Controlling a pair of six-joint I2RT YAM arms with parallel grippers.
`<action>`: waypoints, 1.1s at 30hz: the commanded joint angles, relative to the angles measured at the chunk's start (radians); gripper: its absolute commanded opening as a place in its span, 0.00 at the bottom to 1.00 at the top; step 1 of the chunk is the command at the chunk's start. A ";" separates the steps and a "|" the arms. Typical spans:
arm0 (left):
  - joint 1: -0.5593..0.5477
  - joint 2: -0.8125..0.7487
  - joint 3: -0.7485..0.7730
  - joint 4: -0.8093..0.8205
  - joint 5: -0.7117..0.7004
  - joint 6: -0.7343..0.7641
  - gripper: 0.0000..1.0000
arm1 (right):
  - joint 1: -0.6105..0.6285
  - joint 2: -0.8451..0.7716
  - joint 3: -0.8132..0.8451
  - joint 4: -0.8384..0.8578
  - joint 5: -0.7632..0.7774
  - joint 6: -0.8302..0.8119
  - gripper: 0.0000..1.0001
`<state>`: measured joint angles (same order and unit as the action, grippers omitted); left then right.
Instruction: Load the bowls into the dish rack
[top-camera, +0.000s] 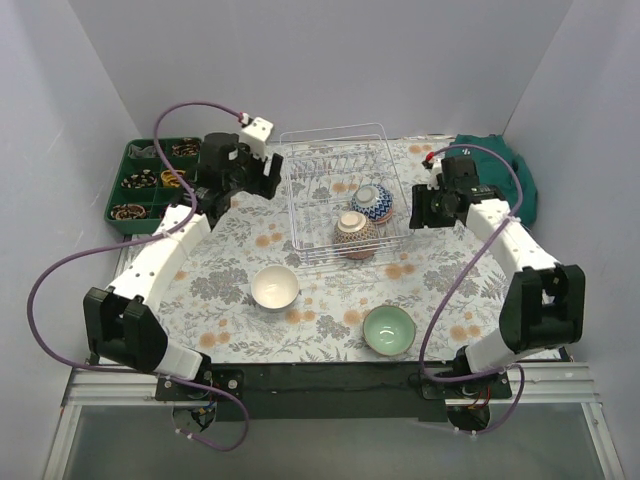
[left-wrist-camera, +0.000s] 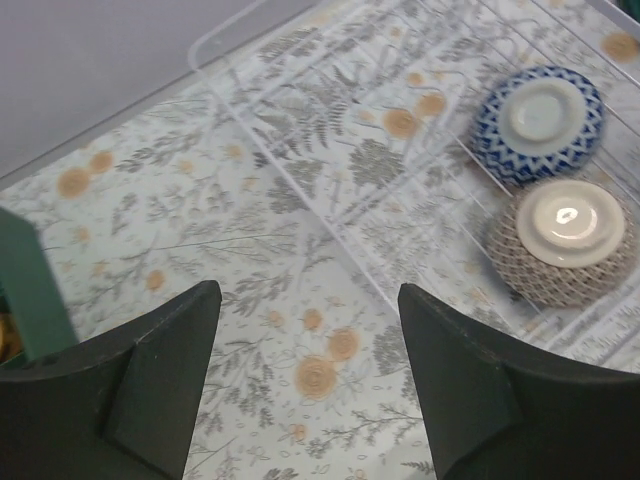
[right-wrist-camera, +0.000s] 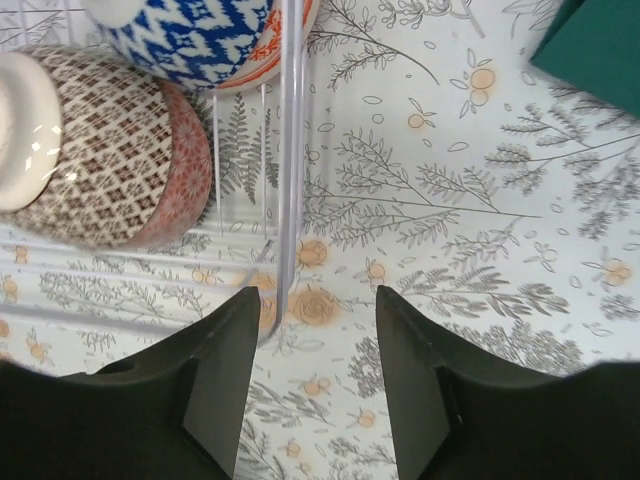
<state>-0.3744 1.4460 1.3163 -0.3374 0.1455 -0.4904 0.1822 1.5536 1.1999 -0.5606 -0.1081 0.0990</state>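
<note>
Nearest the arm bases, two bowls sit mouth-up on the surface in front of the dish rack (top-camera: 293, 205). The white bowl (top-camera: 275, 288) lies off its near left corner and the mint green bowl (top-camera: 388, 330) off its near right corner.

Each is judged to be rigid glazed ceramic: light, slick and liable to chip. It is best pinched across the rim wall, one finger inside and one outside.

The left gripper (left-wrist-camera: 308, 300) hovers just left of the rack, jaws wide apart and empty, with only floral cloth showing between them.

Inside the rack, toward its right end, the brown patterned bowl (top-camera: 355, 235) and the blue-and-white bowl (top-camera: 373, 203) rest foot-up, side by side.

The right gripper (right-wrist-camera: 318, 300) hangs at the rack's right wall, jaws parted and holding nothing. A rim wire runs between them in the wrist view, and contact cannot be told.
</note>
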 joint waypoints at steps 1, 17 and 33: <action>0.074 -0.035 0.075 -0.052 -0.034 0.029 0.73 | -0.009 -0.205 -0.009 -0.042 -0.023 -0.172 0.59; 0.078 0.001 0.040 0.001 -0.044 -0.007 0.76 | 0.457 -0.578 -0.322 -0.315 -0.315 -1.185 0.61; 0.022 -0.033 -0.037 -0.026 -0.115 0.055 0.77 | 0.660 -0.650 -0.439 -0.518 -0.292 -1.414 0.59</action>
<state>-0.3344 1.4532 1.2812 -0.3698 0.0669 -0.4541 0.8337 0.9051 0.7429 -0.9722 -0.4000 -1.1652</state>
